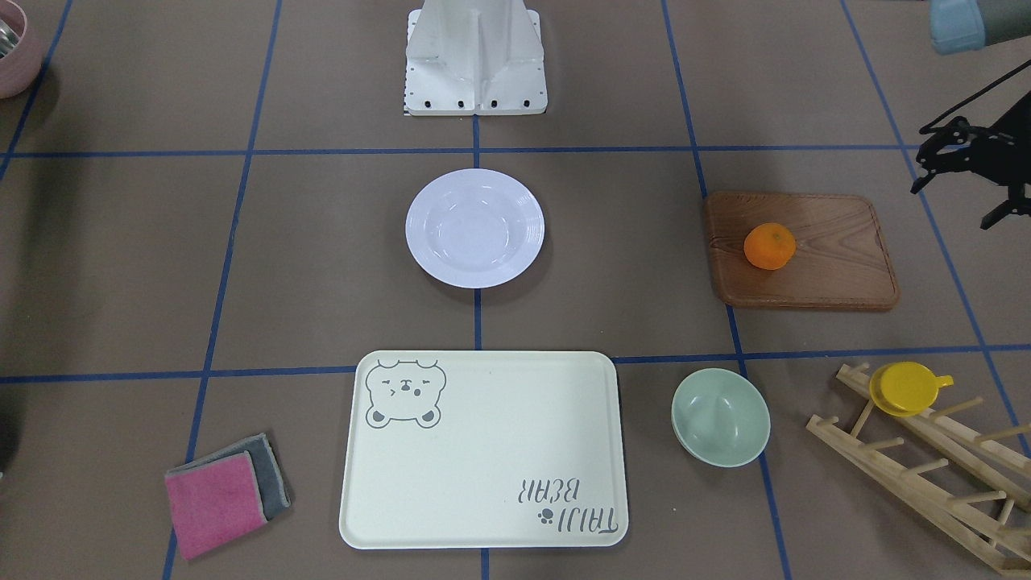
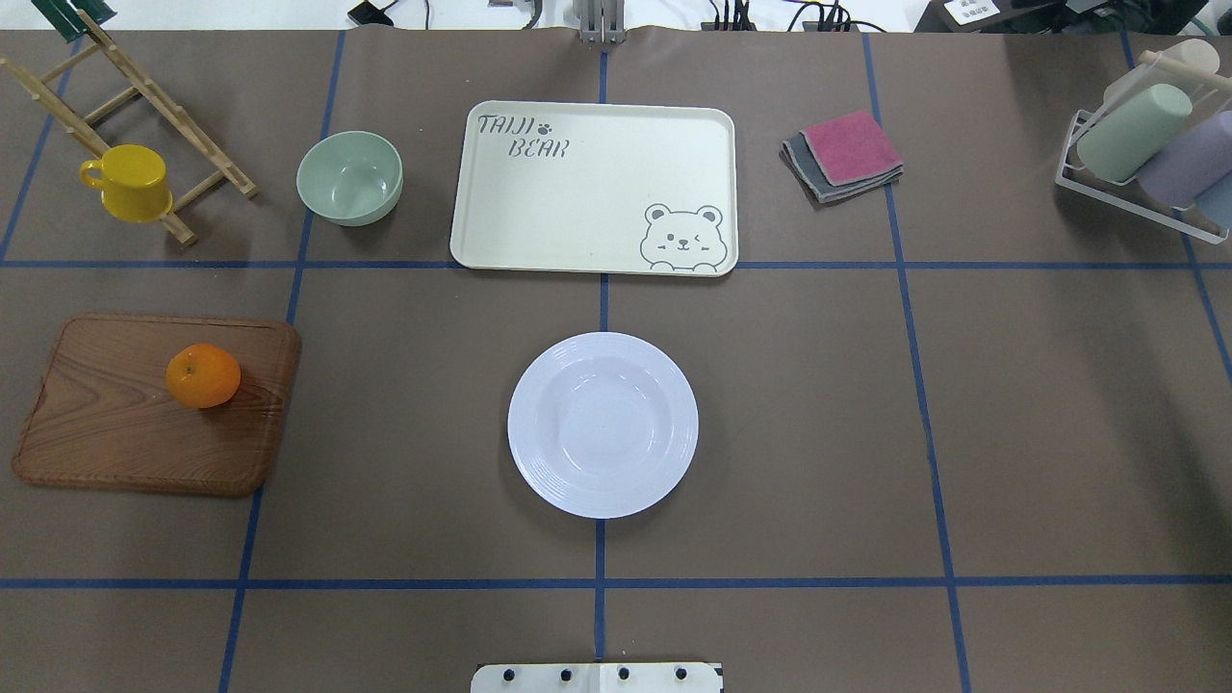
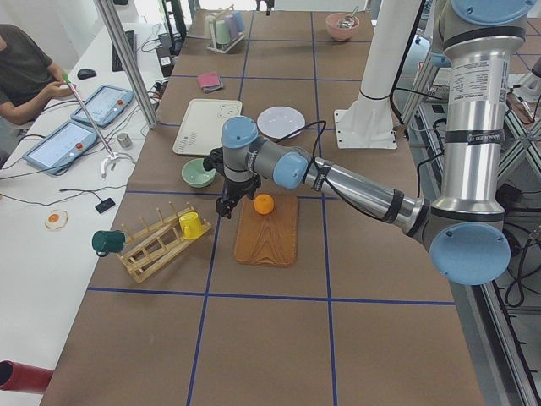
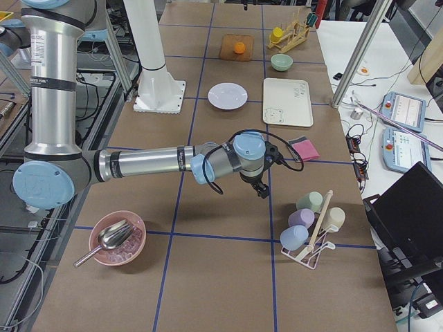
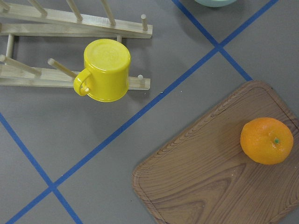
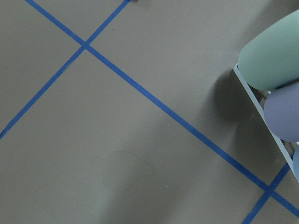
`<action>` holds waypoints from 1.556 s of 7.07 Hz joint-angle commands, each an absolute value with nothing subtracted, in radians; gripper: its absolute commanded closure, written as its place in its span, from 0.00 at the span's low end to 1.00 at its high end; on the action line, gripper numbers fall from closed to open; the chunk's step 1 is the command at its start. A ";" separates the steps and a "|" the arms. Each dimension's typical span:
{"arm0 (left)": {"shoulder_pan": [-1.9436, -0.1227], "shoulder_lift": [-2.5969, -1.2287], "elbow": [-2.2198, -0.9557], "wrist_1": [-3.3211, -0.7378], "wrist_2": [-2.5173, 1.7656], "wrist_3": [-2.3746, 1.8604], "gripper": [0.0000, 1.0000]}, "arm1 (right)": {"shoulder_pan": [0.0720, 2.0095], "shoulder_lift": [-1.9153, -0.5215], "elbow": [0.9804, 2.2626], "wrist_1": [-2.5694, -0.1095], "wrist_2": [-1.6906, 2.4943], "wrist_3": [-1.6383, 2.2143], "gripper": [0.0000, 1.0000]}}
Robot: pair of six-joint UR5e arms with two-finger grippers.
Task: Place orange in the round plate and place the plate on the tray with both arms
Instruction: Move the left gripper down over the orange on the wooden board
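The orange (image 1: 769, 246) (image 2: 203, 375) (image 5: 266, 140) lies on a brown wooden board (image 1: 838, 270). An empty white round plate (image 1: 475, 228) (image 2: 603, 424) stands at the table's centre, in front of the robot base. Beyond it, the cream tray (image 1: 483, 451) (image 2: 577, 202) with the bear drawing lies bare. My left gripper (image 1: 954, 205) hovers open above the table beside the board, off the orange's outer side; the left side view shows this gripper (image 3: 226, 201) next to the fruit. My right gripper (image 4: 260, 188) hangs over bare table near a cup rack; it is open.
A pale green bowl (image 2: 349, 177) sits left of the tray. A yellow cup (image 2: 130, 181) hangs on a wooden peg rack (image 2: 144, 96). Folded pink and grey cloths (image 2: 845, 154) lie right of the tray. A rack of pastel cups (image 2: 1145, 154) and a pink bowl (image 4: 116, 238) stand at the right end.
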State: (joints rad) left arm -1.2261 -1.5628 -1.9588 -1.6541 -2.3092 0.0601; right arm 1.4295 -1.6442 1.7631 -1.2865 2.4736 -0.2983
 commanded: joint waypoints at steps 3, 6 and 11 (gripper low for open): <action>-1.062 -1.565 -1.990 -1.727 -2.212 -0.142 0.01 | 1.404 -1.638 1.766 -1.285 2.473 -0.285 0.00; -0.870 -1.601 -1.988 -1.726 -2.097 -0.297 0.01 | 1.391 -1.635 1.764 -1.285 2.473 -0.273 0.00; -0.835 -1.635 -1.908 -1.730 -2.055 -0.296 0.01 | 1.381 -1.634 1.761 -1.287 2.470 -0.272 0.00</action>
State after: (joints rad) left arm -0.8474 -1.6202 -1.9334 -1.7275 -2.0546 -0.2924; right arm 1.3839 -1.6342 1.7607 -1.2858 2.4714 -0.2715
